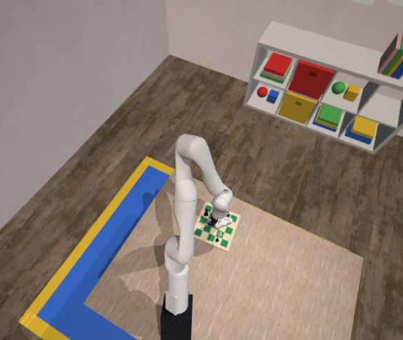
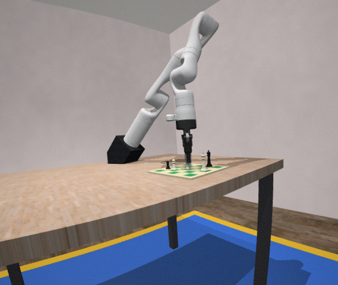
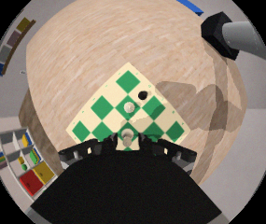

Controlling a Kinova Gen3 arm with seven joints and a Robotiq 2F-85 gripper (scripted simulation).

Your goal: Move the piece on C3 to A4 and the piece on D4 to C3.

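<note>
We read the white arm's black two-finger gripper (image 1: 211, 222) (image 2: 188, 164) (image 3: 128, 137) as letting go of the small pale chess piece (image 2: 188, 167) (image 3: 127, 136) on the middle square of the green-and-cream board (image 1: 226, 249) (image 2: 152, 171) (image 3: 129, 64). The fingers stand partly apart, with a slim gap showing on each side of the piece in the wrist view, so we have it between them but not clamped. It looks upright; whether its whole base is inside the square we cannot tell. Our closing line runs corner-to-corner across the squares, and the short white bishop-like piece (image 1: 219, 233) (image 2: 173, 164) (image 3: 129, 107) lies off to the side of that line, one square away diagonally. The stubby black piece (image 1: 217, 239) (image 2: 167, 165) (image 3: 143, 95) sits on an edge square beyond it. The edge letters are too small for us to read, but the middle square of this five-by-five board should be C3, so we judge the second move to be at its release. The tall white king (image 2: 203, 162) and tall black king (image 1: 205, 212) (image 2: 208, 159) stand well to the gripper's right in the exterior view. Next we should widen evenly and rise straight up, since sideways drift could drag or topple the piece between our fingers.
</note>
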